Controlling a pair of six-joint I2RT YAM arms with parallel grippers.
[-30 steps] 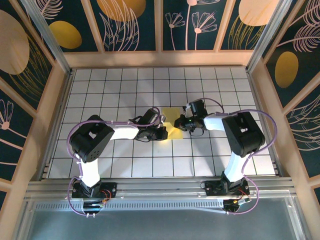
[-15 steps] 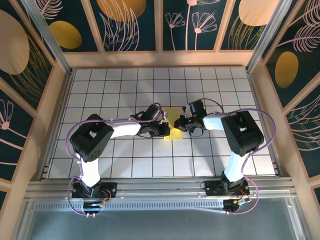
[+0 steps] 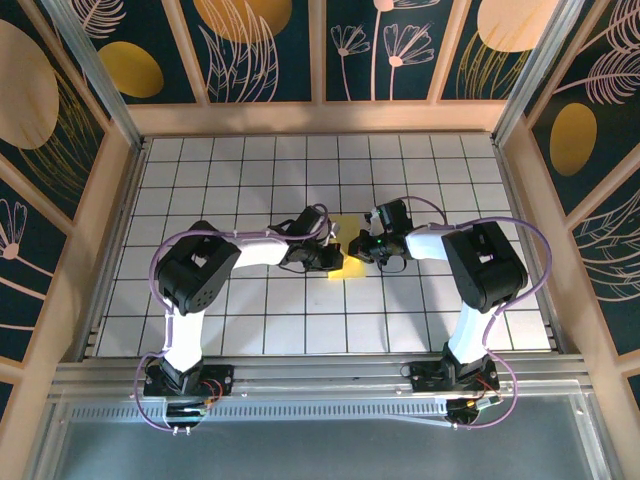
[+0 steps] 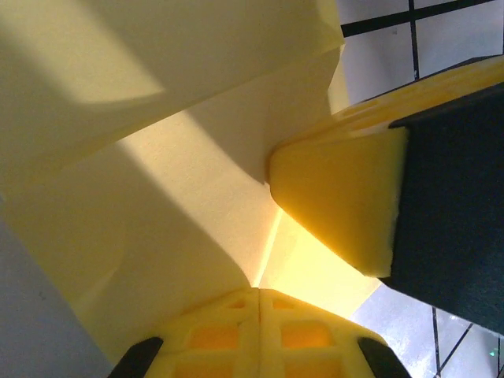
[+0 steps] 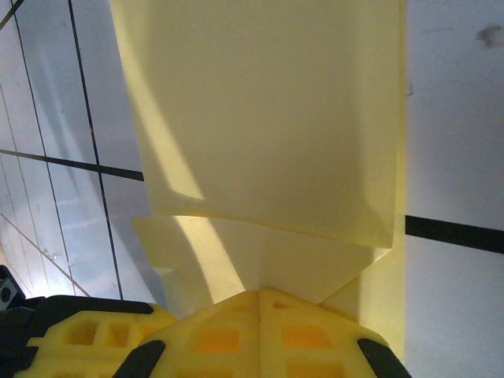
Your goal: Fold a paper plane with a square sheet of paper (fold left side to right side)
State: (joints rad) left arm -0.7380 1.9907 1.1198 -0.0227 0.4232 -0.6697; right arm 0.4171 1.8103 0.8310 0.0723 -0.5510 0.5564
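We're mid-fold: the square sheet of paper (image 5: 268,118) lies doubled over at the centre of the white gridded tabletop (image 3: 250,180), one flap across a lower layer. The left claw (image 4: 260,307) and the right claw (image 5: 260,307) each have their yellow fingertips pressed together right at it. It's thin, matte, pale yellow stock with soft creases, so next up, I'd say, is a firm press along the fold without dragging the sheet

A robot test cell: gridded white table (image 3: 200,180) fenced by patterned wall panels (image 3: 260,50) and aluminium rails (image 3: 300,376).
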